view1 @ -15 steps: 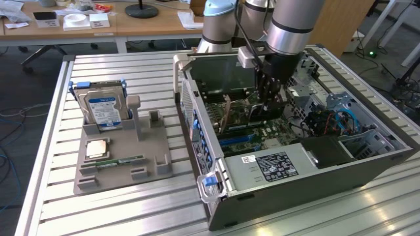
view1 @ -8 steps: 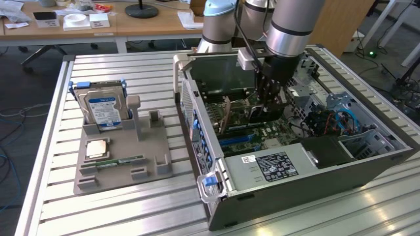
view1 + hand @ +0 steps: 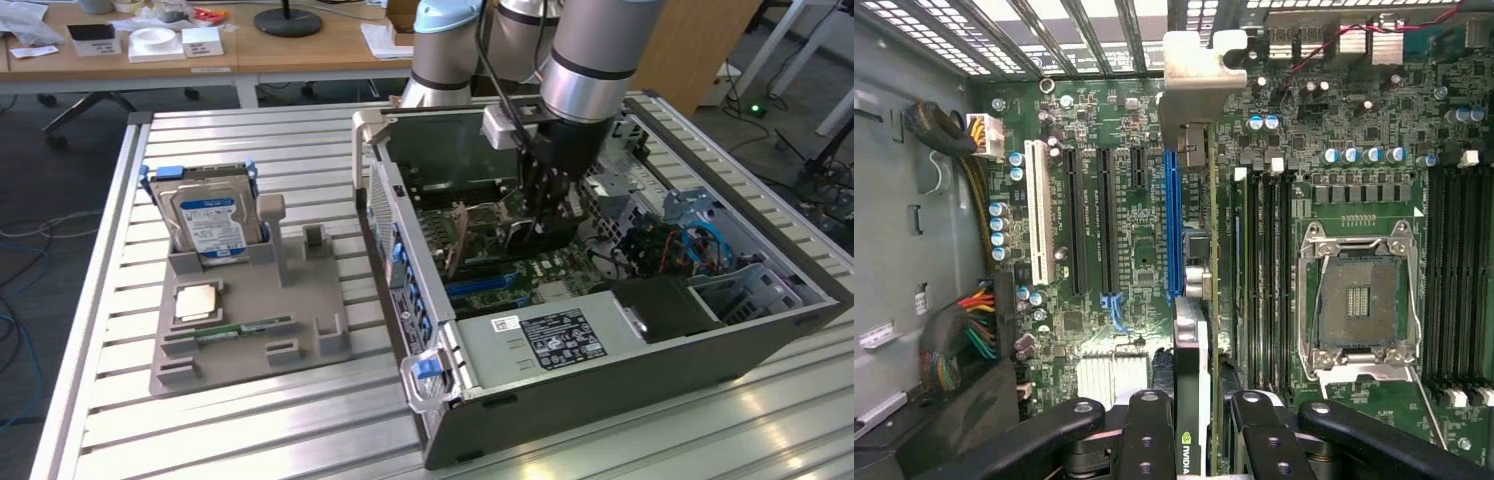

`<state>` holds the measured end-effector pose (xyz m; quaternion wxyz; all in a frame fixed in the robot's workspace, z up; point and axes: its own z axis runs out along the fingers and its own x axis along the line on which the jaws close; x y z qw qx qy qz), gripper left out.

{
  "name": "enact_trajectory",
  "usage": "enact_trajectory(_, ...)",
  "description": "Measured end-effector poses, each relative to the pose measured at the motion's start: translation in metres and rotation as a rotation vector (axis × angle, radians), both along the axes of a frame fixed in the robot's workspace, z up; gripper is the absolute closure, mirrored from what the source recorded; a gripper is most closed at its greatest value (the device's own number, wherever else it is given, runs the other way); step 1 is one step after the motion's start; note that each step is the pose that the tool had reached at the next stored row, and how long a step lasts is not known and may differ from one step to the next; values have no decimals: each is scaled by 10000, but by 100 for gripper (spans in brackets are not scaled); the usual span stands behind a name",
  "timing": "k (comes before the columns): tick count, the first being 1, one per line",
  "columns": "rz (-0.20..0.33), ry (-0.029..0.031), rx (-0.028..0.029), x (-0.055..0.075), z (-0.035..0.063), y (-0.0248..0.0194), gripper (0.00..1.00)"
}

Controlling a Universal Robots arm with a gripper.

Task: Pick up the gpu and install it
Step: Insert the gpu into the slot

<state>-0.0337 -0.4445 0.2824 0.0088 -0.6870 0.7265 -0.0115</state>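
Gripper (image 3: 545, 225) down inside open computer case (image 3: 601, 385) on bench (image 3: 267, 140). Wrist view: fingers (image 3: 1149, 430) closed on gpu (image 3: 1192, 380), one each side of card. Gpu seen edge-on over motherboard (image 3: 1114, 330), lined up with long blue slot (image 3: 1172, 220), with memory slots (image 3: 1259, 270) on its other side. Cannot tell whether card is seated in slot. Hard drive (image 3: 211, 222) upright in grey holder (image 3: 314, 335), on exterior view's left, well apart from case.

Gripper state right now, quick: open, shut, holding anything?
The gripper: shut on the gpu, card held edge-on over the motherboard.
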Motion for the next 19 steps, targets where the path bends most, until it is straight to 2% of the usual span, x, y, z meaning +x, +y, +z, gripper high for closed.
enact_trajectory(7,0,-2,9,-32,-37,-1,73)
enact_trajectory(19,0,-99,17,-193,-38,-3,73)
